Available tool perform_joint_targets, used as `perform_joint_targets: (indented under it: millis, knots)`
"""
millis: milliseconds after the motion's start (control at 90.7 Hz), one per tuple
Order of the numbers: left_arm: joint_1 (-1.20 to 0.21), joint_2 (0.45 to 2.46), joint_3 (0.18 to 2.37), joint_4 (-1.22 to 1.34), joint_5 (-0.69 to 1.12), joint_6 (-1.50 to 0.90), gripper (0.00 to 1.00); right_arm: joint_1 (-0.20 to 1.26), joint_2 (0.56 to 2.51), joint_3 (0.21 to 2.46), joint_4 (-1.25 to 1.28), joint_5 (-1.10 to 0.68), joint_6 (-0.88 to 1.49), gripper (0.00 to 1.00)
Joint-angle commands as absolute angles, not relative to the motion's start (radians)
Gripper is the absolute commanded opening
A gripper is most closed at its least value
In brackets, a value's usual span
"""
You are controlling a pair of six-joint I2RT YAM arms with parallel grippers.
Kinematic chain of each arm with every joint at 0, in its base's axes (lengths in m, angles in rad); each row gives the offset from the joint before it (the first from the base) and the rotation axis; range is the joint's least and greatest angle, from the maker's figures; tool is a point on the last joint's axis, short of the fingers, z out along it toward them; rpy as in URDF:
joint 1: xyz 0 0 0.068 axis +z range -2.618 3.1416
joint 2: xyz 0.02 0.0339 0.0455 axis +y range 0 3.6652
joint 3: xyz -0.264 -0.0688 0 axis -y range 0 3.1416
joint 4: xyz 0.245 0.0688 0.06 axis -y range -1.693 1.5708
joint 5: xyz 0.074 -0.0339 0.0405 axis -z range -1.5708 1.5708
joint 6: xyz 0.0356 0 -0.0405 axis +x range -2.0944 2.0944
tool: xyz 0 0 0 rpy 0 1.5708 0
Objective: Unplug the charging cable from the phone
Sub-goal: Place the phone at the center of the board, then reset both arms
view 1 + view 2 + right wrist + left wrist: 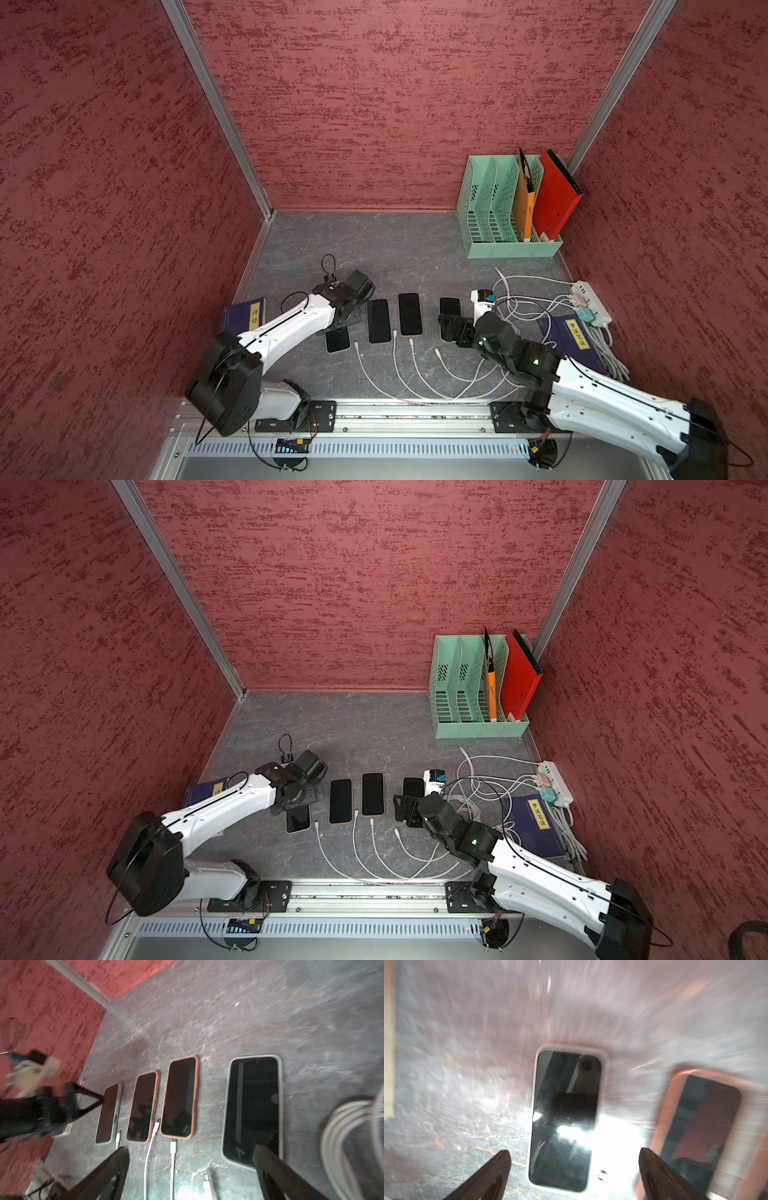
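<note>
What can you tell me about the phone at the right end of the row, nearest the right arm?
The rightmost phone lies flat, screen up, on the grey stone-look table. Its screen is dark and glossy, with reflections; a pale grey-green case with rounded corners frames it. It sits apart from the pink-cased phones. A white cable plug lies loose beside its near end, not inserted. The open right end effector hangs over that end; it is not touching the phone.

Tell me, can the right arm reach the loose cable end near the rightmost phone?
Probably yes: the right gripper hovers open close by, and nothing covers the cable end beside the phone.
</note>
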State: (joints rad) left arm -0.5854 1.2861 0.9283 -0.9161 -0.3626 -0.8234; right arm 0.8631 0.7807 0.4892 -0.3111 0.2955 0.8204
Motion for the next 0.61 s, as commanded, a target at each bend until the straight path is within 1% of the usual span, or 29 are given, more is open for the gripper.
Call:
perform_joint_targets:
  millis: [0,77,165,209,275,364,397,452,485,595]
  knots:
    - [-0.577,1.164,1.007,-0.947,-0.453,-0.773,1.0,0.743,0.754,0.576,-0.433,0.281,0.798,0.98]
    - [-0.545,1.085,1.036,-0.914,-0.482,-0.746,1.0,0.659,0.742,0.618,-0.482,0.296,0.804,0.98]
    - [-0.483,1.02,1.042,-0.832,-0.483,-0.652,1.0,0.622,0.726,0.642,-0.513,0.457,0.809,0.98]
    - [-0.456,0.993,1.038,-0.779,-0.484,-0.592,1.0,0.62,0.72,0.625,-0.46,0.513,0.817,0.98]
    - [-0.423,0.972,1.01,-0.686,-0.54,-0.525,1.0,0.62,0.709,0.568,-0.392,0.607,0.855,0.98]
    - [-0.393,0.963,0.926,-0.504,-0.66,-0.441,1.0,0.614,0.681,0.485,-0.248,0.721,0.764,0.98]
    - [-0.378,0.96,0.882,-0.407,-0.69,-0.39,1.0,0.599,0.678,0.465,-0.2,0.73,0.713,0.98]
    - [-0.325,0.963,0.83,-0.274,-0.678,-0.307,1.0,0.555,0.708,0.467,-0.159,0.696,0.625,0.98]
    - [-0.295,0.973,0.818,-0.238,-0.669,-0.301,1.0,0.527,0.737,0.496,-0.182,0.68,0.602,0.98]
    - [-0.128,1.017,0.746,-0.121,-0.581,-0.293,1.0,0.425,0.866,0.588,-0.225,0.649,0.521,0.98]
